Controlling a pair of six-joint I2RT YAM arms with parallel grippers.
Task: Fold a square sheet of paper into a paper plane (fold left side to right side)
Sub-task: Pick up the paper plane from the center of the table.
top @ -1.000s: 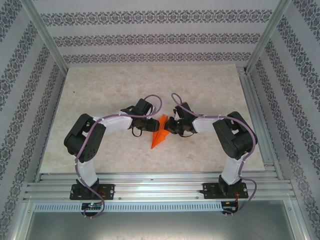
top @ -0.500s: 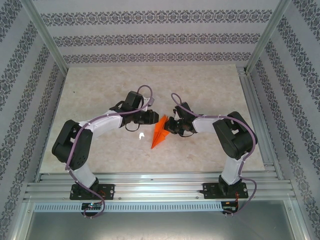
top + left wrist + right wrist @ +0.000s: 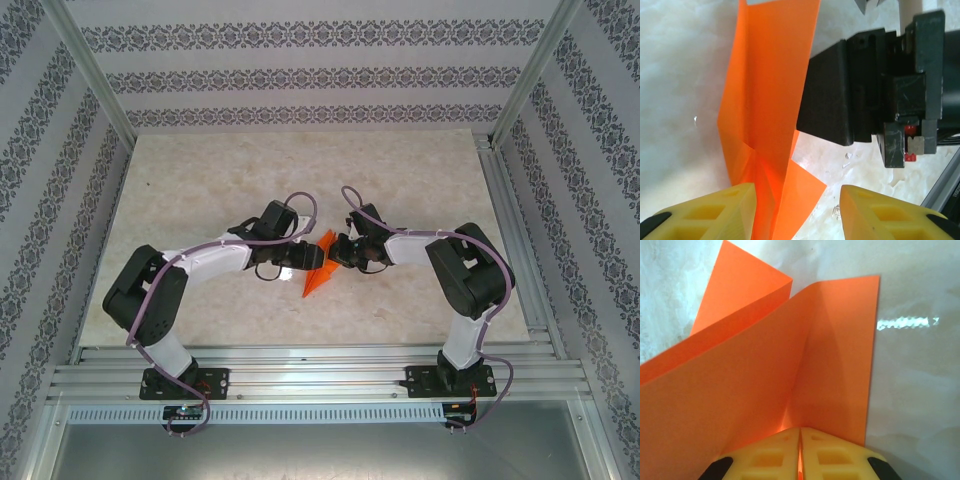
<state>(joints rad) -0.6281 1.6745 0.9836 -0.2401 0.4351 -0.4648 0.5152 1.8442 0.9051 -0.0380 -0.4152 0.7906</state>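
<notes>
Pinches the folded orange paper (image 3: 316,280) with the right tool (image 3: 336,252), near the middle of the pale marbled worktop (image 3: 200,180). Presses that tool's yellow fingers (image 3: 770,455) flat together in the right wrist view, with a thin sliver of orange caught in the seam between them. Lifts two flaps of the paper (image 3: 765,385) up off the worktop there: a broad panel in front, a pointed corner behind it on the left.

Holds the left tool (image 3: 303,262) released, just left of the paper and facing the right tool across it. Spreads its yellow fingers (image 3: 710,212) well apart in the left wrist view, with the paper's (image 3: 767,90) lower part running down between them, close against the left-hand one; cannot tell whether touching. Sets the black body of the right tool against the paper's right edge in that view.

From above, points the paper's slim tip toward the near left, with the wide end at the far right between the two tools.
</notes>
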